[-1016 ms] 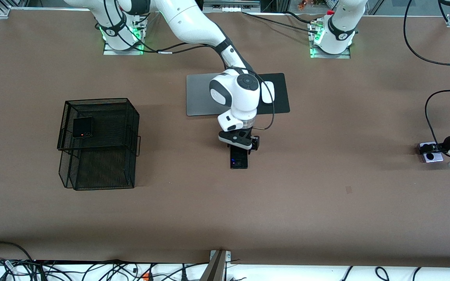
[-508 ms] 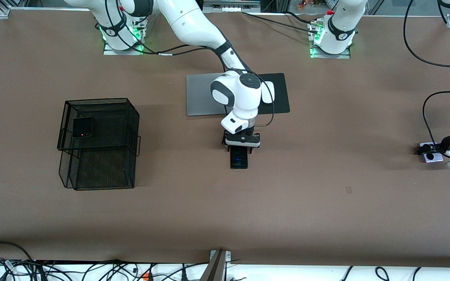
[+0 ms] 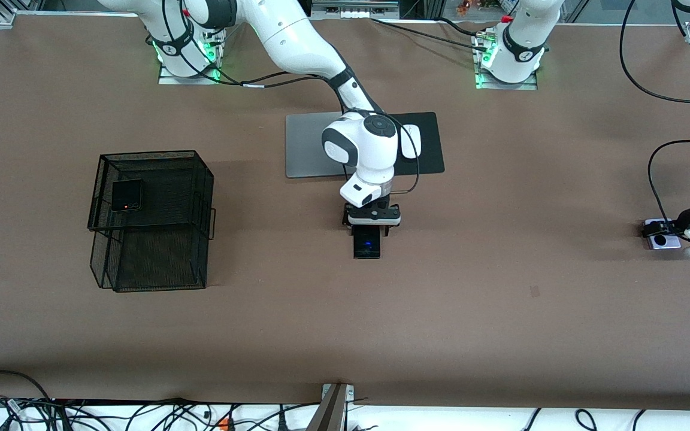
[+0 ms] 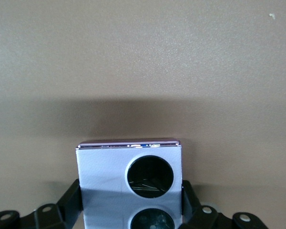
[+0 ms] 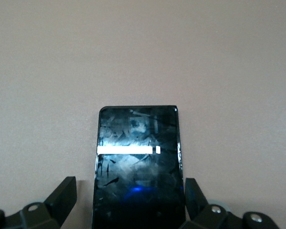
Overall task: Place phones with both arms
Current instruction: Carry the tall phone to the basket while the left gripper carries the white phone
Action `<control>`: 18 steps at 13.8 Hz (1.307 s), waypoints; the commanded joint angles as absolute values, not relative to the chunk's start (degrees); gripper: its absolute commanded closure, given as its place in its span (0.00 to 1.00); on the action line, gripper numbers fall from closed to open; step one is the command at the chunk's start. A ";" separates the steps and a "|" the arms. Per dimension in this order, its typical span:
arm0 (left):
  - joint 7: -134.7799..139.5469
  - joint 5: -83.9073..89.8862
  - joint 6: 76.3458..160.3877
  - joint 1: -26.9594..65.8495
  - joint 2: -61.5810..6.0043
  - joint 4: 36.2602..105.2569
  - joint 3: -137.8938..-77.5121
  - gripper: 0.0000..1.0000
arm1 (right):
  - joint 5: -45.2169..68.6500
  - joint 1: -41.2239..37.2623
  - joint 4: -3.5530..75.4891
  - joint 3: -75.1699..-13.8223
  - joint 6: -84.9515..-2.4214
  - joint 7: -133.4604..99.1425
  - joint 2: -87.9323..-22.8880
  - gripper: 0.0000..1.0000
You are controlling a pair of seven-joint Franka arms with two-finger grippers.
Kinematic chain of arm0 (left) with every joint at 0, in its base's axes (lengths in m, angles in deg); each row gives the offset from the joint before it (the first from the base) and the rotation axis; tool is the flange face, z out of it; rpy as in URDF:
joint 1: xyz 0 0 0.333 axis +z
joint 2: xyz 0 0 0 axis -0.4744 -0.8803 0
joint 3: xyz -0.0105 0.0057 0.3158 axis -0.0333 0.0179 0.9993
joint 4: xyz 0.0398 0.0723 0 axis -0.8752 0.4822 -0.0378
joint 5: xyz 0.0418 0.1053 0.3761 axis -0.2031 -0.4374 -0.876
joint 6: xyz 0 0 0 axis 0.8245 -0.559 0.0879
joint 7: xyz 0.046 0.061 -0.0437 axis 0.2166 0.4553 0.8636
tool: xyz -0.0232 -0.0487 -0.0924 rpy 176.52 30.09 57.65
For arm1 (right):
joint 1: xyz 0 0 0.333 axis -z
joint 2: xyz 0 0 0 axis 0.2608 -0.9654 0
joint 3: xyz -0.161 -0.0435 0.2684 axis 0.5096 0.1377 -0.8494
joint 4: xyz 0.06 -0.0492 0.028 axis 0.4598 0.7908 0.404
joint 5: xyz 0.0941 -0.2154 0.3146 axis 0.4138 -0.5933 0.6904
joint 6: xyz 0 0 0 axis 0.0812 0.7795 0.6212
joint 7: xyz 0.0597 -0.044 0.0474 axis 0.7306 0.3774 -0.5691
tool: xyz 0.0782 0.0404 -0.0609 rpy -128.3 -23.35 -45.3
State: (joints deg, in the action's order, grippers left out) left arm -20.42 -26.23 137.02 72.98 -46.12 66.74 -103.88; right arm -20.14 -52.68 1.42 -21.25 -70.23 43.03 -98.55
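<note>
At the table's (image 3: 501, 299) edge toward the left arm's end: narrowing the left gripper (image 3: 660, 231) from wide onto the lilac-white flip phone (image 3: 662, 240) within the last second, and now pinching it across its width while resting it flat on the brown surface. Judging the grasp just made and the lift not yet begun.

Near the table's middle, just nearer the front camera than the grey laptop (image 3: 306, 146) and white mouse (image 3: 409, 141): having turned and lowered the right gripper (image 3: 372, 223) over the past second, now straddling the end of the long black slab phone (image 3: 366, 245) with jaws standing wide and gripping nothing. Probably preparing to close next.

Toward the right arm's end: sitting already on the upper tier of the black wire basket (image 3: 159, 263), the small black flip phone (image 3: 126, 195). Leaving two phones to place, by this reckoning.

Comparing views: showing only in the left wrist view the fingers (image 4: 71, 200) touching both flanks of the flip phone, which sit too small and partly hidden in the front view. Revealing in the right wrist view the fingers (image 5: 62, 195) flanking the lit slab screen, one with a clear gap, the other close beside its edge. Showing the basket only in the front view.
</note>
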 commanded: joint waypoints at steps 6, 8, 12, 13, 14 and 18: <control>-21.21 -27.62 123.15 72.09 -41.64 62.55 -107.65 0.67 | -20.38 -52.03 2.34 -22.00 -71.59 42.54 -98.22 0.35; -20.94 -27.45 116.20 70.52 -39.88 60.00 -108.97 0.66 | -20.38 -51.86 2.34 -22.00 -71.50 42.54 -98.04 0.37; -17.44 -26.83 103.10 63.85 -37.68 54.12 -109.15 0.66 | -18.11 -49.84 1.72 -22.26 -64.68 40.19 -93.05 0.37; -16.12 -26.83 100.37 61.74 -37.33 52.45 -109.15 0.66 | -16.27 -48.88 1.81 -22.78 -61.78 38.25 -90.25 0.37; -14.80 -26.75 97.82 59.19 -37.24 50.87 -109.15 0.66 | -13.90 -47.82 1.81 -22.96 -58.79 36.06 -87.26 0.37; -11.45 -26.57 95.07 50.48 -37.32 48.65 -109.15 0.66 | -11.77 -43.25 4.17 -23.14 -45.79 27.27 -76.45 0.37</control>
